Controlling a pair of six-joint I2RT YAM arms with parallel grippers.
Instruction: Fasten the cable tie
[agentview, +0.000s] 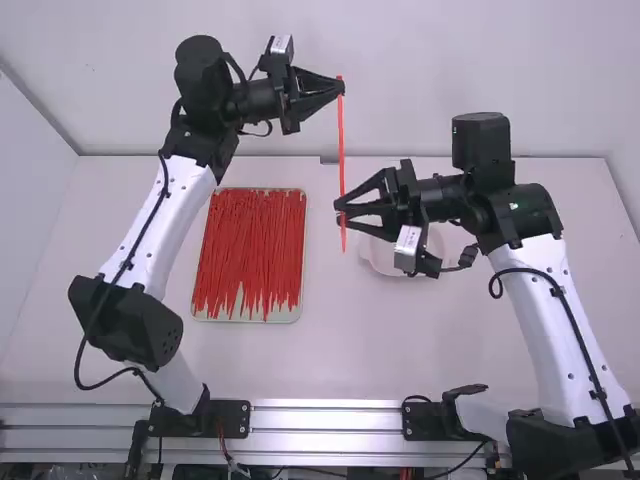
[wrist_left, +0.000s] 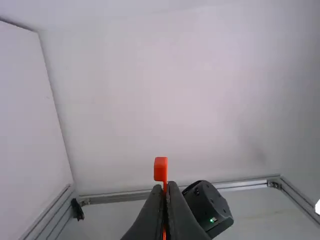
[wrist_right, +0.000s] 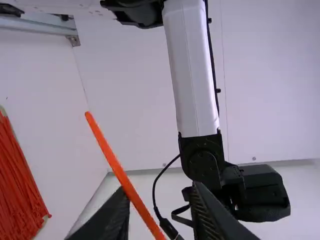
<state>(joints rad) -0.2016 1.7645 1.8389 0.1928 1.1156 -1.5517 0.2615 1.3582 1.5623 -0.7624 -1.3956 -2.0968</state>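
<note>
The desk (agentview: 450, 330) carries a tray (agentview: 246, 320) piled with spare ties (agentview: 250, 250). A small white dish (agentview: 385, 262) sits on the desk to the right of the tray.

The left arm (agentview: 165, 215) rises beside the tray's left edge and bends over it. Its gripper (agentview: 335, 90) hangs high above and beyond the tray's far right corner. The right arm (agentview: 545, 310) stands well to the right of the tray and reaches back toward it. Its gripper (agentview: 345, 213) is in the air just off the tray's right edge, in front of the dish.

The left gripper (wrist_left: 165, 190) is clenched on one red tie (agentview: 341, 150) just under its head (wrist_left: 160, 169), which pokes out past the fingertips. From there the tie hangs straight down, clear of the desk, with its tail ending to the right of the tray.

The right gripper (wrist_right: 159, 195) is partly open. The strap (wrist_right: 112, 160) passes between its fingers (wrist_right: 212, 215) and seems to touch neither of them.

As for progress, one tie is out of the tray and held up for the other gripper, so the pick looks done. The fastening itself has not begun: the tie is straight, there is no loop, and the tail is nowhere near the head. The right gripper has yet to close on the lower strap. After that the tail must be bent up, fed through the head and drawn tight.
</note>
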